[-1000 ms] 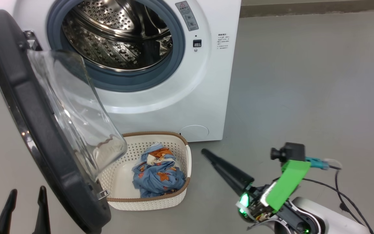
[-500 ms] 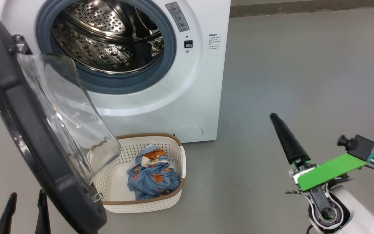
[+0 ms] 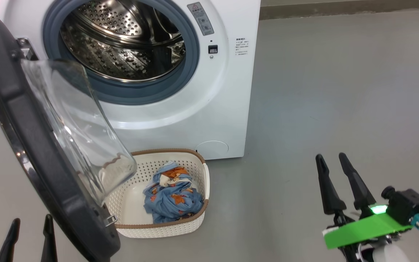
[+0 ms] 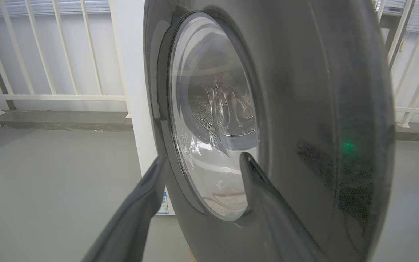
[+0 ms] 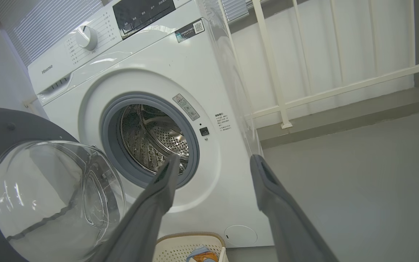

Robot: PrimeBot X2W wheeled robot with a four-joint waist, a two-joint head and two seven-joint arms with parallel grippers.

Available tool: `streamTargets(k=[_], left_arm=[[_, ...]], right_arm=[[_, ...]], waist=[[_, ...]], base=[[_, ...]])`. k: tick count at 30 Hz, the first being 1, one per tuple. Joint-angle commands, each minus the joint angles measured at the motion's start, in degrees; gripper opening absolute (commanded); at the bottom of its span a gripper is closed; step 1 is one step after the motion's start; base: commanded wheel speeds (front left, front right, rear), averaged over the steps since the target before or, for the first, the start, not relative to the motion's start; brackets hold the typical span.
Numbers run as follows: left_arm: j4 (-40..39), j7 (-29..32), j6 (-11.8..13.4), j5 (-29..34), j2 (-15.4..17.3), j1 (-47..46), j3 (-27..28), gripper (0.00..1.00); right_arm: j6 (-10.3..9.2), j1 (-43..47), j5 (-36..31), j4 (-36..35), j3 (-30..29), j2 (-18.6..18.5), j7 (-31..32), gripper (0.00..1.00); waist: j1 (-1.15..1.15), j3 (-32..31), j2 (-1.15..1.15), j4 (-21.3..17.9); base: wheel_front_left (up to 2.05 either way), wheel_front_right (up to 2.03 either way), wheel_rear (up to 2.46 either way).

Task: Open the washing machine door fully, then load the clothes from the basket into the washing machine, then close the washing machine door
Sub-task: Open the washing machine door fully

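1. While the large round washing machine door, with its glossy black rim and bulging clear glass bowl, stands swung open on the left, the small soft bundle of light blue clothes, printed in orange and brown, lies in the small rectangular cream-white perforated plastic basket with a brown braided-look rim.
2. That basket sits on the floor just in front of the white boxy front-loading washing machine, partly under the door's glass bowl.
3. The steel perforated drum shows inside the grey-blue gasket.
4. The left gripper sits low beside the door's outer face, its two dark fingers spread and holding nothing.
5. The right gripper hangs well apart to the right over the smooth grey floor, fingers parted and empty.
6. A white barred railing runs behind the machine.
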Motion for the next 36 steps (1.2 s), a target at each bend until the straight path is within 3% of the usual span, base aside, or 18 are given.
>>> streamTargets(k=[1,14,23,36], left_arm=[[-1.3,-0.5,-0.2,0.6,0.8,-1.5,2.1,1.00],[-1.3,-0.5,-0.2,1.5,0.7,-1.7,2.2,1.00],[-0.3,-0.5,-0.2,2.1,0.8,-1.5,2.2,1.00],[0.8,-0.5,-0.2,1.5,2.4,-1.5,-0.2,1.00]], right_arm=[[0.10,0.2,-2.4,-2.4,0.5,0.4,-0.4,1.00],[0.10,10.0,-21.1,-8.5,-3.3,2.4,0.5,1.00],[0.10,12.7,-24.9,-7.2,-5.0,2.4,0.4,1.00],[0.10,11.8,-24.7,-5.4,-6.6,2.4,0.0,1.00]], waist=[[0.00,0.0,0.00,0.1],[0.00,0.0,0.00,0.6],[0.00,-0.1,0.00,1.0],[0.00,0.2,0.00,1.4]], base=[[0.00,0.00,0.00],[0.00,0.00,0.00],[0.00,0.00,0.00],[0.00,0.00,0.00]])
